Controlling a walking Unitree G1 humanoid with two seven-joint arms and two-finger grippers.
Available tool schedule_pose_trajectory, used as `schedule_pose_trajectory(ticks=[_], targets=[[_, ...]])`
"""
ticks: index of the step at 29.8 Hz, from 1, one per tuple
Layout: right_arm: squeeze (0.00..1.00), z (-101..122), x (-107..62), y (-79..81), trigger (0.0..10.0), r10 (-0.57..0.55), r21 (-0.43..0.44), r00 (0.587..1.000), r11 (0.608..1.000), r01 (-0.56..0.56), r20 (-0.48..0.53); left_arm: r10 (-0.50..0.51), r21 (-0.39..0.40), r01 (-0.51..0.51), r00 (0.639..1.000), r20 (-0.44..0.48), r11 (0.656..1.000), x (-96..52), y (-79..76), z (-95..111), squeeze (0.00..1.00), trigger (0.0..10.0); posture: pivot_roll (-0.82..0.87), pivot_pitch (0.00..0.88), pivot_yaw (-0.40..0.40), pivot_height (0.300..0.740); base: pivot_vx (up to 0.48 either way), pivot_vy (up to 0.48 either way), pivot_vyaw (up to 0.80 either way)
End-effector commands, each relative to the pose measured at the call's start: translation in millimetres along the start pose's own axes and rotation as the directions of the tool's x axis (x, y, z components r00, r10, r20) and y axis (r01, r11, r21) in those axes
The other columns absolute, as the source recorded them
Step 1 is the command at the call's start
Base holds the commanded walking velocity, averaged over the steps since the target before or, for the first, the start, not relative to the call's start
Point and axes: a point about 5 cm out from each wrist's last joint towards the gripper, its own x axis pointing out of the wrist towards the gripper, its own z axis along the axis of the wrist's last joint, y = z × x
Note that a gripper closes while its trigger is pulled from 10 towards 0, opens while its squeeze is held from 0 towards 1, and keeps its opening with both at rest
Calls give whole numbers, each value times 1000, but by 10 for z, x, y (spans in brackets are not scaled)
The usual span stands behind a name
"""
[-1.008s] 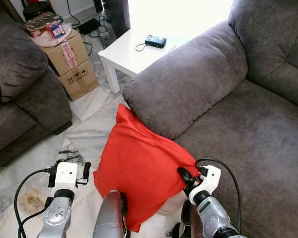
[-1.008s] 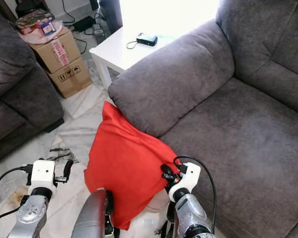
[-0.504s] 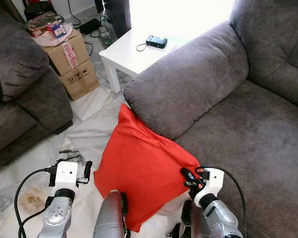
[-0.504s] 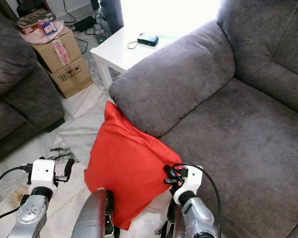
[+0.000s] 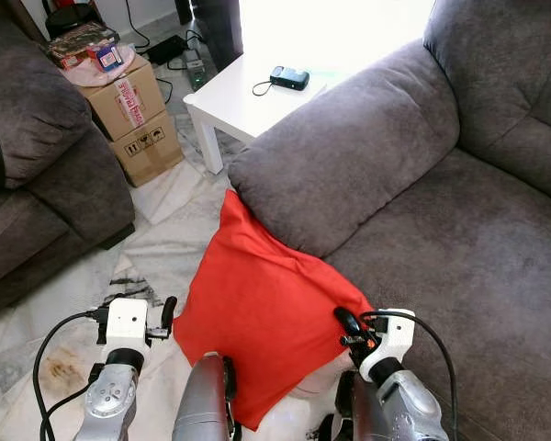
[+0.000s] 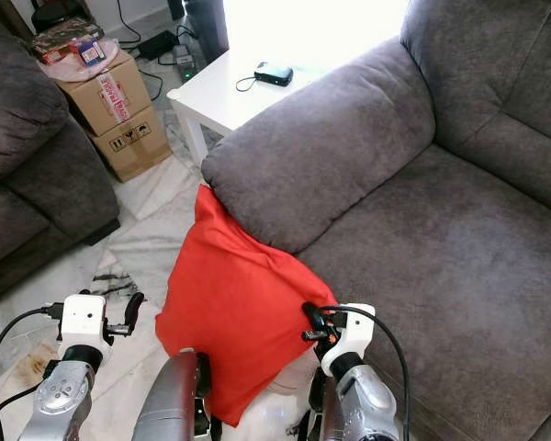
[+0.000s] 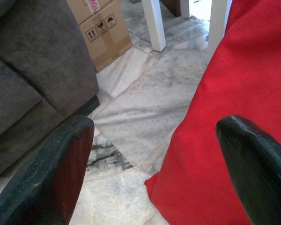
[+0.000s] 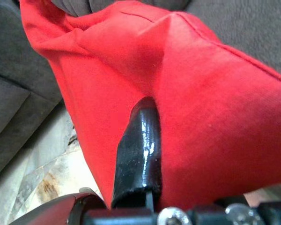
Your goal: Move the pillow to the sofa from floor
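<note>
Currently, step: grasp stage, judged; pillow not yet lifted to the seat.
Pillow (image 5: 262, 322): red, stands on edge on the marble floor (image 5: 156, 243), top corner leaning against the sofa (image 5: 413, 230) armrest, right edge near the seat front.
Right hand (image 5: 349, 329): at the pillow's right edge; in the wrist view one black finger (image 8: 138, 150) lies pressed into a fold on top of the red cloth, so it looks pinched on the pillow, other finger hidden under fabric.
Left hand (image 7: 154, 173): fingers spread wide, nothing between them; hovers just beside the pillow's left edge, floor below.
Next move, est.: left hand needs to go right and close on the near edge for a 2-hand hold, or right alone lifts; then raise up and over the seat lip and set down on the cushion.
Risk: soft cloth may slip from a 1-finger pinch; pillow sags if held at 1 corner.
Nearby: white bench (image 5: 248, 96) w/ small dark device (image 5: 287, 76), cardboard boxes (image 5: 133, 115), second sofa (image 5: 37, 175) at left.
</note>
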Motion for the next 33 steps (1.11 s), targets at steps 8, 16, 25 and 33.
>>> schedule_pose_trajectory(ticks=[8,16,25,33], targets=[[0,132,31,-37,10000,-14,-22,999,1000,15,49,3,-4,-3,1000,-28,1000,-14,16,-52,0,10000,153,168,9,616,0,0,0],[0,137,50,-24,10000,-18,-23,999,1000,20,51,-4,1,4,1000,-20,1000,16,10,-34,0,10000,153,147,13,643,0,0,0],[0,157,58,-24,10000,-19,-22,998,1000,21,61,-2,3,2,1000,-14,1000,33,16,-22,0,10000,151,140,14,688,0,0,0],[0,175,66,-29,10000,-19,-20,998,1000,20,67,-3,1,3,1000,-9,1000,46,8,-12,0,10000,150,137,14,738,0,0,0]])
